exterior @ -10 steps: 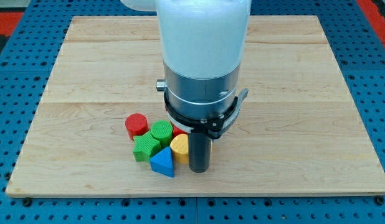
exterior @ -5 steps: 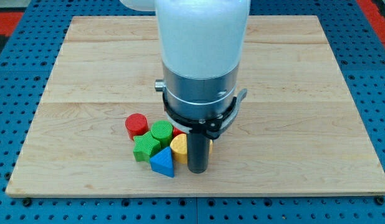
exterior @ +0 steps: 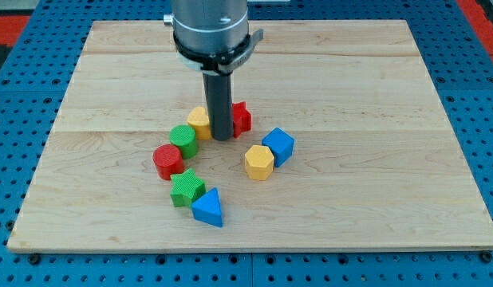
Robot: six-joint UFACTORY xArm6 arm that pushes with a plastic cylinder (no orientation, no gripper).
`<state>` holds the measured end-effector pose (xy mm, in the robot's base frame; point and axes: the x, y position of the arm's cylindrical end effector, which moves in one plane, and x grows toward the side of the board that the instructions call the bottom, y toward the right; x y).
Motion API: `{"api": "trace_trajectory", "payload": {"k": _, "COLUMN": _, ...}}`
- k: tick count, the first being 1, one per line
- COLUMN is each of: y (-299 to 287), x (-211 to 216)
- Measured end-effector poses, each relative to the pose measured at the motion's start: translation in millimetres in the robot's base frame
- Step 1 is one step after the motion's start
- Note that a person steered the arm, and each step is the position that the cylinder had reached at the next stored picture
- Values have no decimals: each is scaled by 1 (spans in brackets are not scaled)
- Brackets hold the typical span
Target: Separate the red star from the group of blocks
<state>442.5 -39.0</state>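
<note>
The red star [exterior: 242,118] lies near the board's middle, partly hidden behind my rod, just to its right. My tip [exterior: 221,138] rests on the board between the red star and a yellow block [exterior: 199,121], close to both. A green cylinder [exterior: 183,139] sits just left of the tip, below the yellow block. A red cylinder [exterior: 167,161] lies lower left of it. A green star [exterior: 187,188] and a blue triangle [exterior: 208,207] lie further toward the view's bottom.
A yellow hexagon [exterior: 259,162] and a blue cube [exterior: 278,146] touch each other lower right of the tip. The wooden board [exterior: 390,159] lies on a blue pegboard.
The arm has moved toward the view's top and left. The blocks are spread out: the red star now shows beside the rod, and the yellow hexagon and blue cube appear at the right.
</note>
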Motion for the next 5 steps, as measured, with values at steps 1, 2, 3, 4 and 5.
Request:
{"api": "trace_trajectory", "payload": {"k": 1, "y": -4, "x": -23}}
{"api": "trace_trajectory", "payload": {"k": 2, "y": -4, "x": -23}}
{"api": "trace_trajectory", "payload": {"k": 3, "y": 17, "x": -20}}
{"api": "trace_trajectory", "payload": {"k": 4, "y": 45, "x": -26}}
{"api": "trace_trajectory", "payload": {"k": 5, "y": 68, "x": -53}}
